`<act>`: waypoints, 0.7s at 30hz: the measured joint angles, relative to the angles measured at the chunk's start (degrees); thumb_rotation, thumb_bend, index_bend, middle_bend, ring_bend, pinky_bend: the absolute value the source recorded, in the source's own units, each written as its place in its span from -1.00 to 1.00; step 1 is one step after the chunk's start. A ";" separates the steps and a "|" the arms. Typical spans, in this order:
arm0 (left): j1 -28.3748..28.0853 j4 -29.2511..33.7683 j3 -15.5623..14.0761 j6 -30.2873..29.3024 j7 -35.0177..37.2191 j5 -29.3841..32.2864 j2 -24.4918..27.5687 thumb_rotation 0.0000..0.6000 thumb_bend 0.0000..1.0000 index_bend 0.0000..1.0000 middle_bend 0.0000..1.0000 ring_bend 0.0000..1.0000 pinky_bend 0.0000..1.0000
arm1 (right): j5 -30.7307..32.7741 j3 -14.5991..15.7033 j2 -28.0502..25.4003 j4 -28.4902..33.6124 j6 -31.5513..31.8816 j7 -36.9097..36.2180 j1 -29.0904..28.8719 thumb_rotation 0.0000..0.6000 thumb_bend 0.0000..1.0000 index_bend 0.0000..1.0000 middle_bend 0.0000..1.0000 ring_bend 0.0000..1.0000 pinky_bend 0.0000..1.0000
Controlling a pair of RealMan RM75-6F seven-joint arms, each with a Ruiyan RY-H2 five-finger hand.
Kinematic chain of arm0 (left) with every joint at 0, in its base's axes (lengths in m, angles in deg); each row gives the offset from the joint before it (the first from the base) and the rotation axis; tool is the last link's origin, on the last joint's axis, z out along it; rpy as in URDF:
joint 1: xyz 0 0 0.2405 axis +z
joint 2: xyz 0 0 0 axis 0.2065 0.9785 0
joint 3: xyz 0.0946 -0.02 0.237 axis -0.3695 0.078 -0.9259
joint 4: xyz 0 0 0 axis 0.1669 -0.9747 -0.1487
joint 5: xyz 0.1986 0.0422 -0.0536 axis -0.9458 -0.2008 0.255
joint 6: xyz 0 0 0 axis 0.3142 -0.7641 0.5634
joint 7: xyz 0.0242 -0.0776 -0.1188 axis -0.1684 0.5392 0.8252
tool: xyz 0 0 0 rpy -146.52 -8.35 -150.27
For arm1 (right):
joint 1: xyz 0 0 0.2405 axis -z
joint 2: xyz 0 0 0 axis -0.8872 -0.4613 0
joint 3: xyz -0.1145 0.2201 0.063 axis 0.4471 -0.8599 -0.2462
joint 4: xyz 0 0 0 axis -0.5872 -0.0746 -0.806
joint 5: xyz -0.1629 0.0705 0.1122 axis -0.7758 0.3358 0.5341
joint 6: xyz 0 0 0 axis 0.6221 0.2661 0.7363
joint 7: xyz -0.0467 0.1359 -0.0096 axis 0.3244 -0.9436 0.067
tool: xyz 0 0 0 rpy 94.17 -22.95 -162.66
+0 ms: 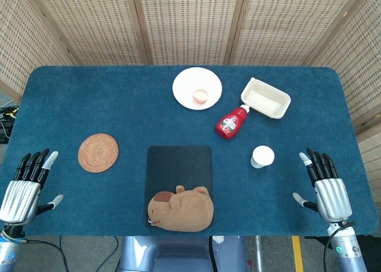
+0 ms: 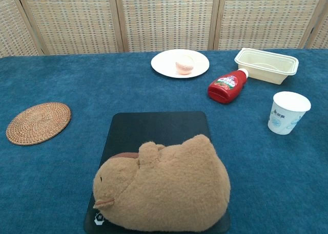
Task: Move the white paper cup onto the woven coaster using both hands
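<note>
The white paper cup (image 1: 262,156) stands upright on the right side of the blue worktop (image 1: 89,93), while the woven coaster (image 1: 98,153) lies flat far over on the left, well apart from it; that split is likely why the job asks for both arms, since each thing sits nearer a different one. The right robot hand (image 1: 324,183) hovers near the worktop's front right edge with its fingers spread and nothing in them, the cup a little ahead and inward of it. The left robot hand (image 1: 27,185) hovers at the front left edge, fingers also apart and empty, with the coaster just ahead and inward. Nothing has been grasped yet, so the task looks to be at its start. Between cup and coaster sits a black mat (image 1: 178,165) with a brown plush animal (image 1: 181,209) lying on its near end, which a low carry across the middle could brush. Behind the cup lie a red ketchup bottle (image 1: 232,122) on its side, a cream tray (image 1: 265,98), and a white plate (image 1: 197,88) holding a small pale, roundish item.
</note>
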 measured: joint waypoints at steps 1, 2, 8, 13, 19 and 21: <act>0.00 0.00 0.00 -0.01 0.01 -0.01 0.00 1.00 -0.68 -1.00 -1.00 -1.00 -1.00 | -0.01 -0.01 0.00 0.03 0.02 0.01 0.00 1.00 -0.90 -1.00 -1.00 -1.00 -1.00; 0.01 0.00 0.00 -0.04 0.02 -0.02 0.00 1.00 -0.68 -1.00 -1.00 -1.00 -1.00 | -0.04 -0.02 0.00 0.04 0.06 0.01 0.01 1.00 -0.90 -1.00 -1.00 -1.00 -1.00; 0.10 -0.03 -0.06 -0.16 0.03 -0.10 0.03 1.00 -0.68 -1.00 -1.00 -1.00 -1.00 | -0.44 0.08 -0.03 0.10 0.24 0.05 0.03 1.00 -0.90 -1.00 -1.00 -1.00 -1.00; 0.24 0.00 -0.08 -0.62 0.16 -0.43 0.11 1.00 -0.68 -1.00 -1.00 -1.00 -1.00 | -0.96 0.20 -0.09 0.44 0.57 0.11 0.07 1.00 -0.90 -1.00 -1.00 -1.00 -1.00; 0.17 0.00 0.14 -0.65 0.46 -0.32 0.19 1.00 -0.68 -1.00 -1.00 -1.00 -1.00 | -0.73 0.17 -0.11 0.51 0.25 0.26 0.01 1.00 -0.90 -1.00 -1.00 -1.00 -1.00; 0.12 -0.04 0.11 -0.54 0.40 -0.35 0.18 1.00 -0.68 -1.00 -1.00 -1.00 -1.00 | -0.66 0.14 -0.10 0.55 0.17 0.23 -0.02 1.00 -0.90 -1.00 -1.00 -1.00 -1.00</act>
